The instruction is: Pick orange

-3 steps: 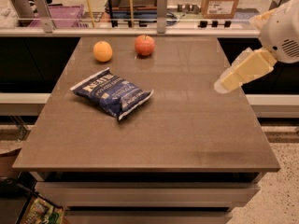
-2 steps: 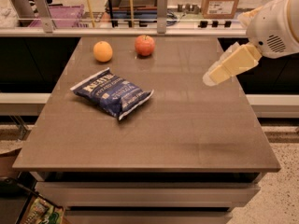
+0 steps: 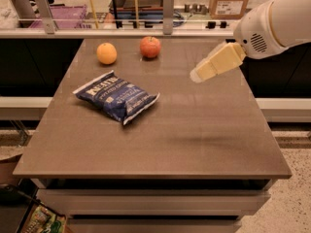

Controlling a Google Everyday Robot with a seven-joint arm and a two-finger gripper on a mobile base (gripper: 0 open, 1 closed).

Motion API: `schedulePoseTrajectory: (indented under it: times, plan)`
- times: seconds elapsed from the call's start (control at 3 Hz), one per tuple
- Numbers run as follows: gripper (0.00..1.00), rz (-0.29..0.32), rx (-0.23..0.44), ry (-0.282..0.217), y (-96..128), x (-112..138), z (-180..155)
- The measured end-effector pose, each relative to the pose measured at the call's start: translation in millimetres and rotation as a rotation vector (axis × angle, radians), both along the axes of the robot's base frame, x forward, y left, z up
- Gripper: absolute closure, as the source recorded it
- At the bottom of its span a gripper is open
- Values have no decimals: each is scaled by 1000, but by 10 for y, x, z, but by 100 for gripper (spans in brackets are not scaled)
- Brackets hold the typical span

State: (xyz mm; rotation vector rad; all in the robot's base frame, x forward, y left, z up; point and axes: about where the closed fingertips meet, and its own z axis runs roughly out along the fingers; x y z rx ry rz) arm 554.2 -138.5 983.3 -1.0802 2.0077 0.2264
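The orange is a small round yellow-orange fruit at the back left of the brown table. A red apple sits just to its right. My gripper is the cream-coloured tip of the white arm that comes in from the upper right. It hangs above the table's right half, well to the right of the orange and the apple, pointing down and left. It holds nothing that I can see.
A blue chip bag lies on the table in front of the orange. A counter with a rail, posts, boxes and crates runs along behind the table. The table's edges drop to the floor at left, right and front.
The arm has swung leftward over the table, bringing the gripper closer to the apple and the orange. The fruits and the bag have not moved.
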Motion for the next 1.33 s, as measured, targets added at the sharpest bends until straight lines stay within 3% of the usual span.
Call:
schedulePoseTrajectory:
  times: [0.33, 0.67, 1.33]
  plan:
    - [0, -75, 44, 49, 63, 65, -68]
    - [0, -125, 85, 29, 165, 160, -45]
    - [0, -98, 83, 17, 234, 265, -36]
